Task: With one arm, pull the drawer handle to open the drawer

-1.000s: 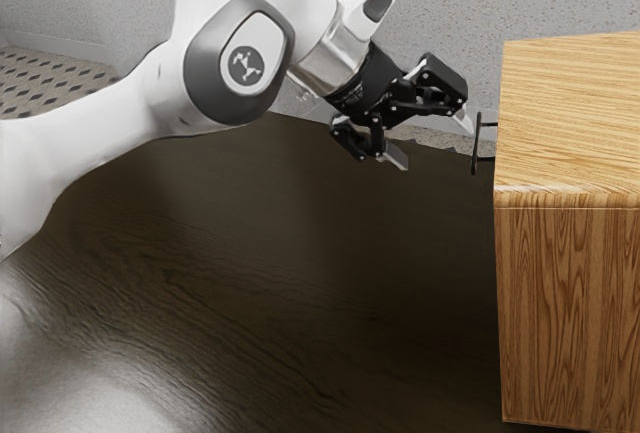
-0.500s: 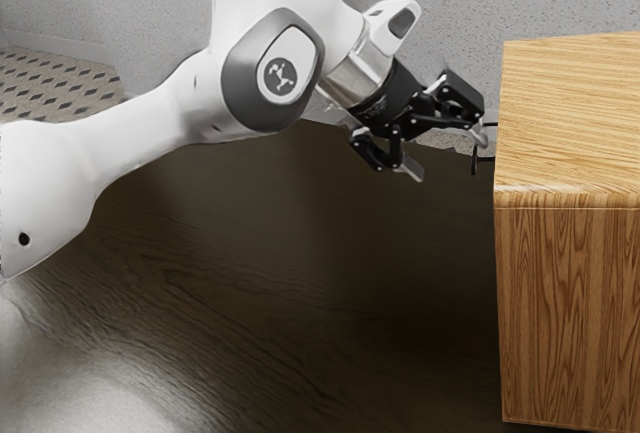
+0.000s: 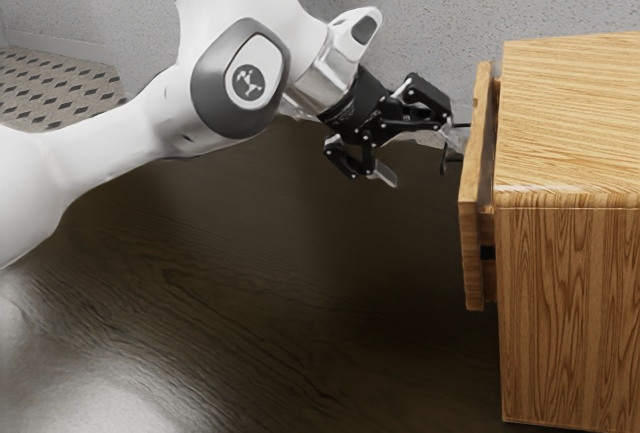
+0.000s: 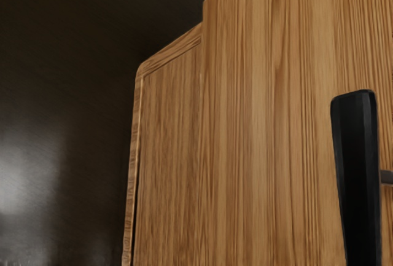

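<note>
**Side view of a pull on the drawer.** The arm reaches from the exterior view's left to a wooden cabinet standing on the dark bench. The drawer sits at the cabinet's top and stands a little way out of the body, with a shadowed gap behind its front panel. The task is therefore judged begun but short of full travel.

In the wrist view the handle appears as a black bar just in front of the panel, close by the hand. The gripper is spread wide: its far finger lies at the handle and its near finger hangs clear in the air, so nothing is pinched. This placement suggests hooking rather than clamping — the pull passes through one finger. Whether that finger sits fully behind the bar cannot be told. The risk is that it slips off if the pull drifts sideways.
</note>
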